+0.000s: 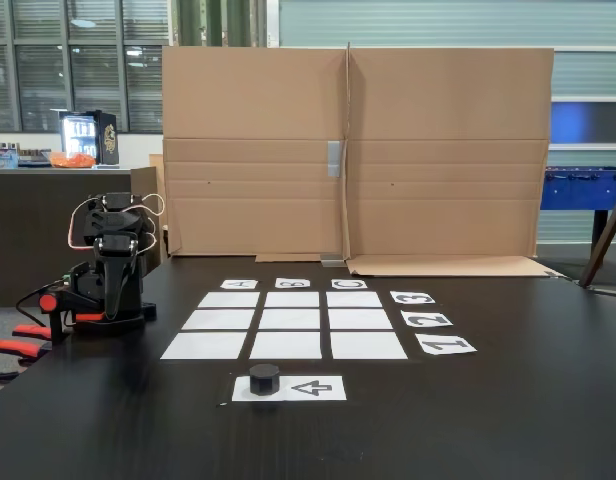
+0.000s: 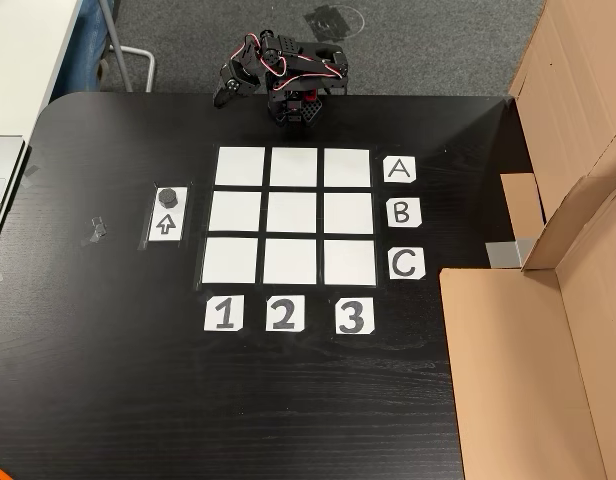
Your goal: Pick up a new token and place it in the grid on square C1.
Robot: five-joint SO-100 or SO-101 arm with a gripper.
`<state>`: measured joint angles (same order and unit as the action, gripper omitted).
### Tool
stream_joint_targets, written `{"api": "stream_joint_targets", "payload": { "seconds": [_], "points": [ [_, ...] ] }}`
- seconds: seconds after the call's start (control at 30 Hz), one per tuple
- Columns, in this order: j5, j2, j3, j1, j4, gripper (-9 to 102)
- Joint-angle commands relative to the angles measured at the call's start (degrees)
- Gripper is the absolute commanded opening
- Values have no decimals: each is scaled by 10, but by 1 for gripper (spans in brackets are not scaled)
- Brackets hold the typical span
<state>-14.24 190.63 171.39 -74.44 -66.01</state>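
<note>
Folding pincer (image 2: 224, 97), apparently empty, off-grid

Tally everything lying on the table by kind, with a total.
Tokens: 1
Grid squares: 9
Letter labels: 3
Number labels: 3
Arrow sheets: 1
Total: 17

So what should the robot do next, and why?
Probably reach out toward the token. It sits untouched on the arrow sheet, the grid has nothing on it, and the arm is folded up by its base, far from the token.
</note>
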Motion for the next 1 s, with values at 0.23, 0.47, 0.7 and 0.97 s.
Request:
{"api": "stream_joint_targets", "payload": {
  "seconds": [0.23, 0.47, 0.7, 0.97],
  "points": [
    [51, 0, -15, -107, 9, -1],
    [51, 0, -15, -107, 8, -1],
    [51, 0, -15, -107, 11, -1],
    [52, 0, -16, -107, 22, -1]
  ]
}}
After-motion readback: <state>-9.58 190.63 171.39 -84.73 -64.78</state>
